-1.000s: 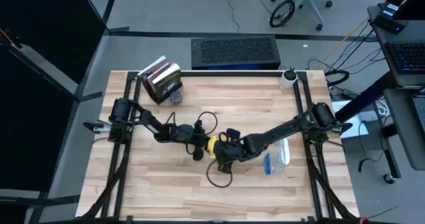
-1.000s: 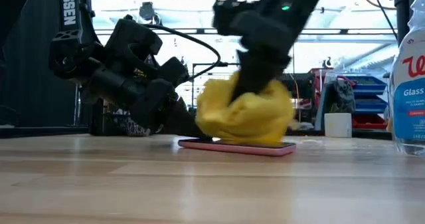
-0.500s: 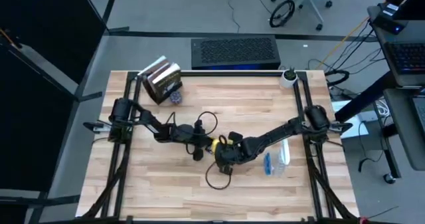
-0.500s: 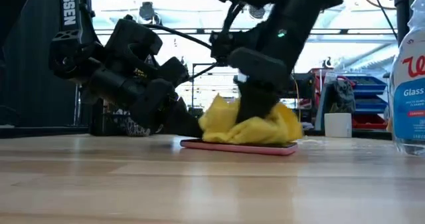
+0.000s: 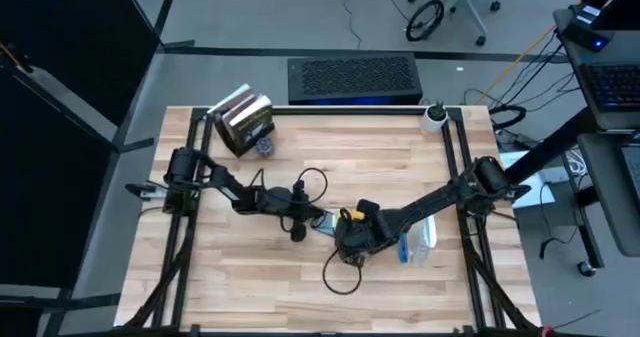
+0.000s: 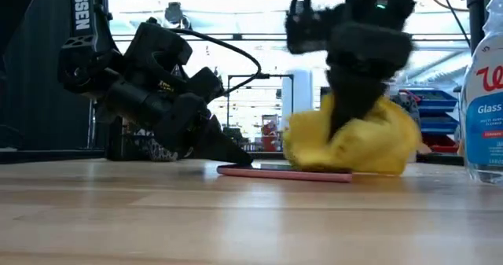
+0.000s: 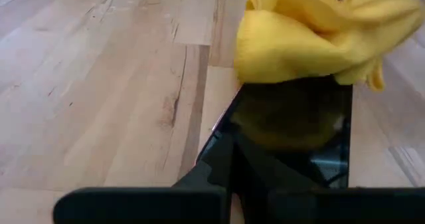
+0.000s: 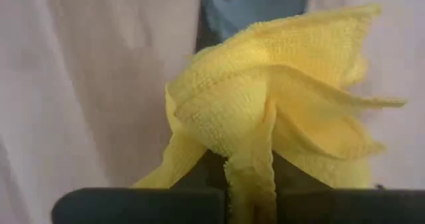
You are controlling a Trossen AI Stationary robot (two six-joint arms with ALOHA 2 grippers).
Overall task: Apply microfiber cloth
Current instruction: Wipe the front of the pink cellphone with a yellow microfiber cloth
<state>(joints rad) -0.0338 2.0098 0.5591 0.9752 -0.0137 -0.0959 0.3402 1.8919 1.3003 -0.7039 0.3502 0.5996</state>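
Right now the right gripper (image 6: pixel 351 135) pinches a bunched-up microfiber cloth (image 6: pixel 351 143) between its fingers and presses it down on the far-right end of the smartphone (image 6: pixel 263 170), which lies flat on the wooden table (image 6: pixel 236 218) near its middle. Seen from the right wrist, the yellow fabric (image 8: pixel 279 111) folds up around the clamped fingers, with the phone's dark glass (image 8: pixel 255 1) beyond it. From above, the right arm reaches in from the table's right side, and only a sliver of yellow (image 5: pixel 350 215) peeks out beside its wrist. The left gripper (image 5: pixel 300 217) is lowered to the table at the phone's other end; its fingers (image 7: pixel 219 177) look pressed together and rest on the near edge of the screen (image 7: pixel 312 137), holding nothing. In the left wrist view the cloth (image 7: pixel 319 31) covers the far part of the phone. A clear spray bottle (image 6: pixel 483 100) with blue liquid shows at the low view's right edge, while from above it (image 5: pixel 413 242) stands on the table just beside the right arm. A stack of books (image 5: pixel 243 120) lies at the table's back left corner.
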